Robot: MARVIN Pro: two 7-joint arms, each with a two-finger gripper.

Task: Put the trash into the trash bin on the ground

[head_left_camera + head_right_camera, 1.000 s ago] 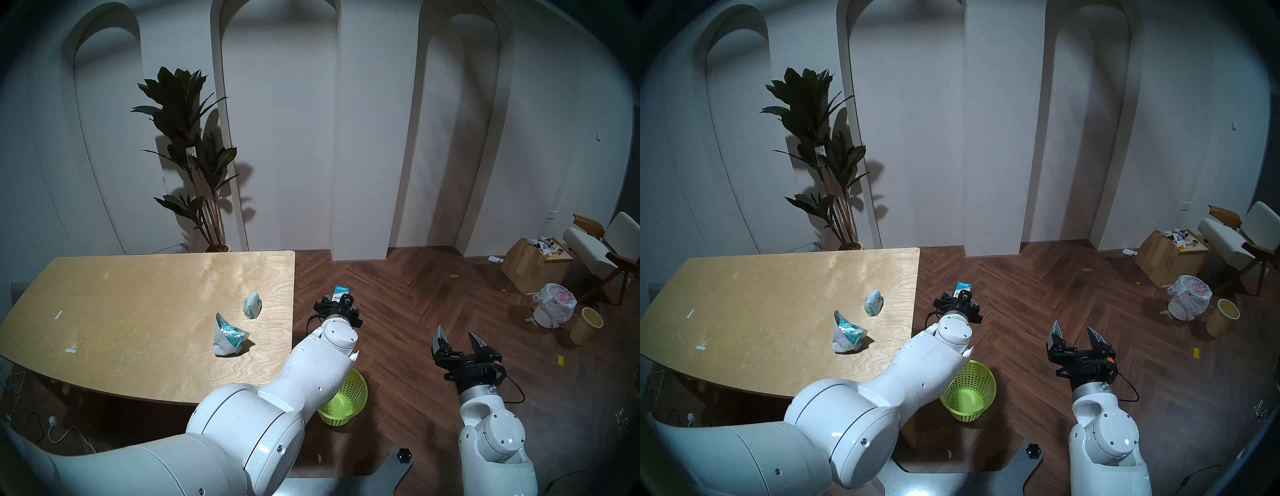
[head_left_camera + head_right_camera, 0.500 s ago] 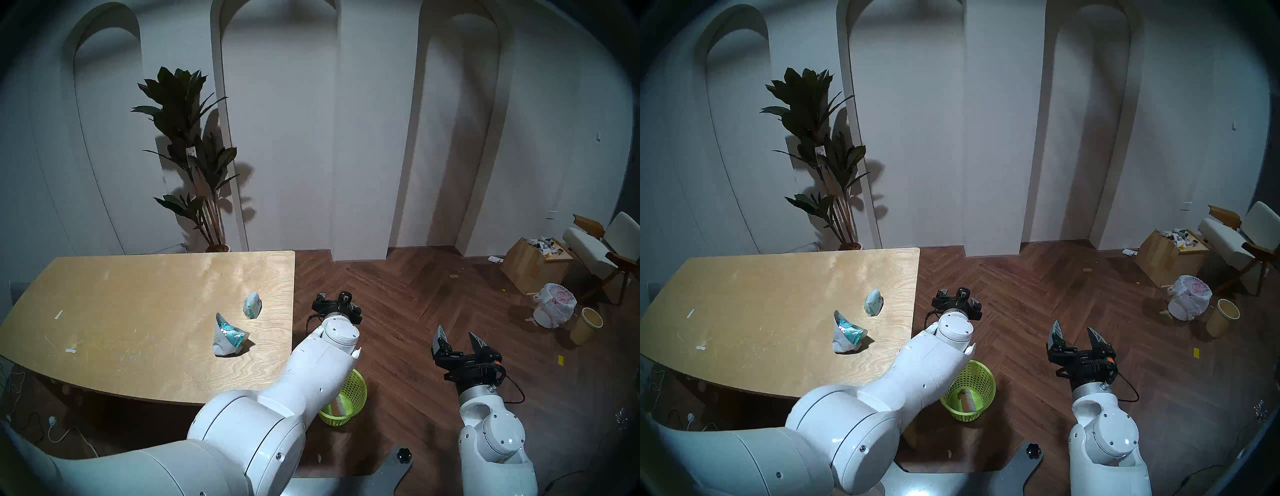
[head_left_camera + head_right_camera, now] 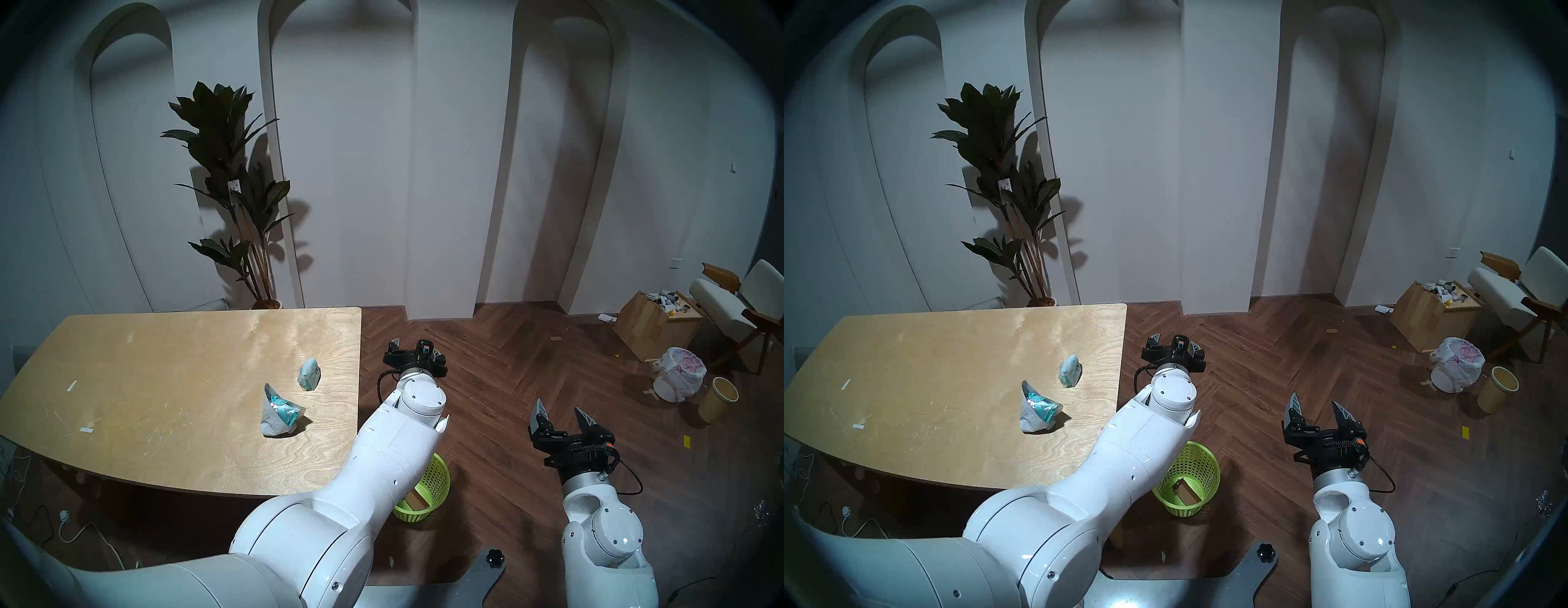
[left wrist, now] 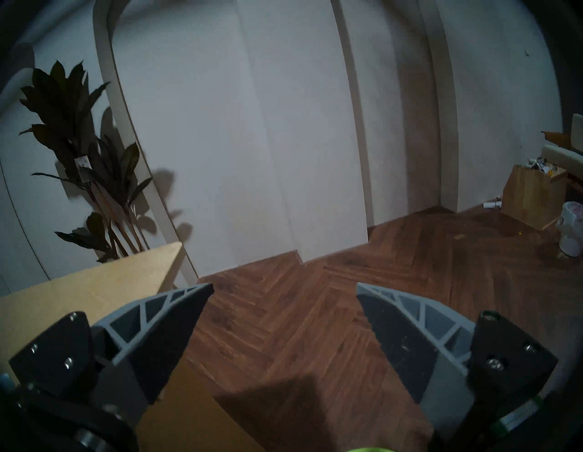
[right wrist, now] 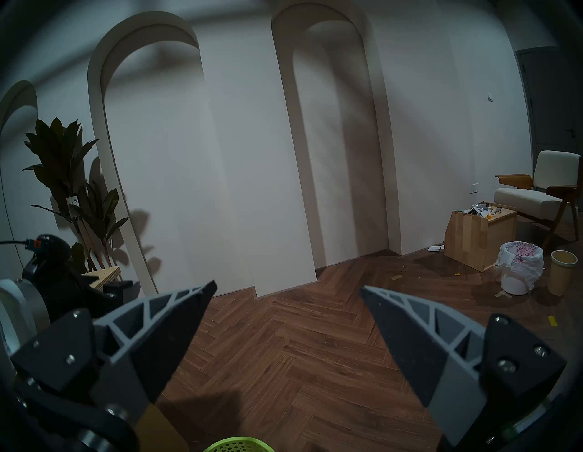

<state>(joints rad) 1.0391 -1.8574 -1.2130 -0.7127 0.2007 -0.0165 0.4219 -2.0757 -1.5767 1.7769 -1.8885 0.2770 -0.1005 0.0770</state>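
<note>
Finishing carton (image 3: 1183,494) drop in green bin (image 3: 1202,460) | left claw (image 4: 284,293) wide, empty above bin | right claw (image 5: 288,292) wide | next we fetch mint packet (image 3: 309,373) from table (image 3: 169,361)

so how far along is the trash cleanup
About a third done. One carton already lies inside the green bin on the floor. Nothing is in hand: the left gripper and right gripper are both open and empty. Left: the mint packet and the crumpled silver bag on the table.
</note>
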